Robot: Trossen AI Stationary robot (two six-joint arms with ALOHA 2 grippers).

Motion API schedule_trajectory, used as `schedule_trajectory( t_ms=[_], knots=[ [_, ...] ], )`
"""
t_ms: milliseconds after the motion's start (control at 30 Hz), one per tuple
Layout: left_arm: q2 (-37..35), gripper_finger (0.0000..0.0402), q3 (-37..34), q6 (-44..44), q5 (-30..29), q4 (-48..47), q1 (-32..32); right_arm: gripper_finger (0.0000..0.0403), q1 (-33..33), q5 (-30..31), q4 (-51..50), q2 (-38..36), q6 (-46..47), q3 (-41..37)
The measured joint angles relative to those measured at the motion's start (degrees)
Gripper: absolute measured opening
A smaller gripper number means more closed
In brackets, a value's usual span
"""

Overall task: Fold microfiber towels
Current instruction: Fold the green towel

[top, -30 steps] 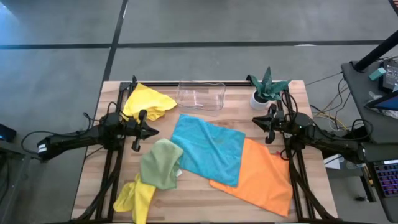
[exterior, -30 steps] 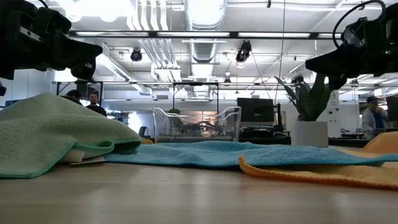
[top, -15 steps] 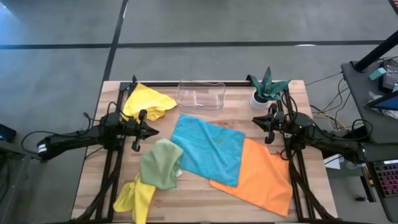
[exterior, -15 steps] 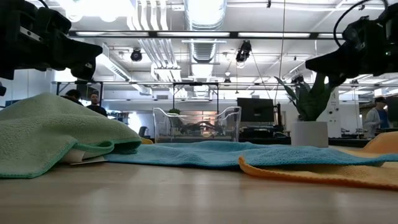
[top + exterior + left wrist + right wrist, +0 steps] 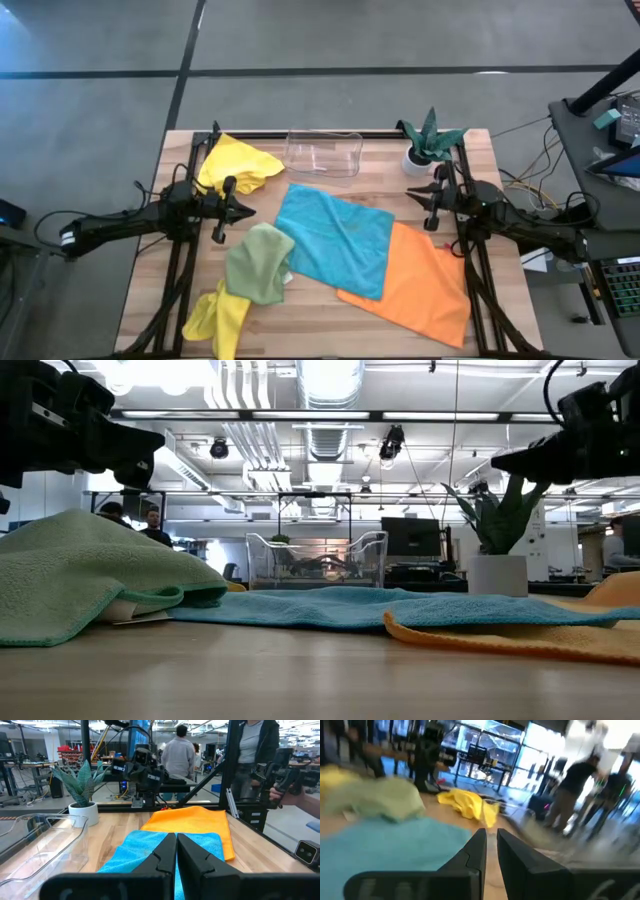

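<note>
- Wood-plank table (image 5: 320, 315), pale and striped with butcher-block seams, fills the middle of the high view and carries everything else.
- Orange towel (image 5: 415, 282), a flat soft square lying cornerwise, sits at lower right of the table; its upper left edge is tucked under the turquoise towel.
- Turquoise towel (image 5: 335, 238), spread nearly flat with a fine nap, lies in the centre, partly over the orange one.
- Sage green towel (image 5: 259, 263), loosely bunched into a rounded hump, sits left of centre, touching the turquoise towel's left edge.
- Yellow towel at upper left (image 5: 238, 165) is crumpled into a pointed heap near the table's far edge.
- Second yellow towel (image 5: 220, 315), twisted into a long strip, trails from under the green one toward the lower left edge.
- Clear plastic tray (image 5: 323, 152), rounded and glossy, stands at upper centre, apart from the towels.
- Left gripper (image 5: 236, 197) hovers at centre left between the crumpled yellow heap and the green hump, its dark fingers pressed together on nothing.
- Right gripper (image 5: 427, 192) hovers at centre right just below the plant, fingers narrowed to a thin slit, holding nothing.
- Small plant (image 5: 430, 140) with stiff pointed leaves in a smooth white pot stands at upper right.
</note>
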Motion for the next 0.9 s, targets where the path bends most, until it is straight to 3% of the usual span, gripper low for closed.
schedule_trajectory(
  t_ms=[100, 300, 900],
  knots=[
    [0.0, 0.0000, 0.0, 0.0, 0.0, 0.0, 0.0, 0.0038, 0.0, 0.0, 2.9, 0.0, 9.5, 0.0],
    [0.0, 0.0000, 0.0, 0.0, 0.0, 0.0, 0.0, 0.0038, 0.0, 0.0, 5.9, 0.0, 15.5, 0.0],
    [0.0, 0.0000, 0.0, 0.0, 0.0, 0.0, 0.0, 0.0038, 0.0, 0.1, 5.9, 0.0, 15.5, 0.0]
  ],
)
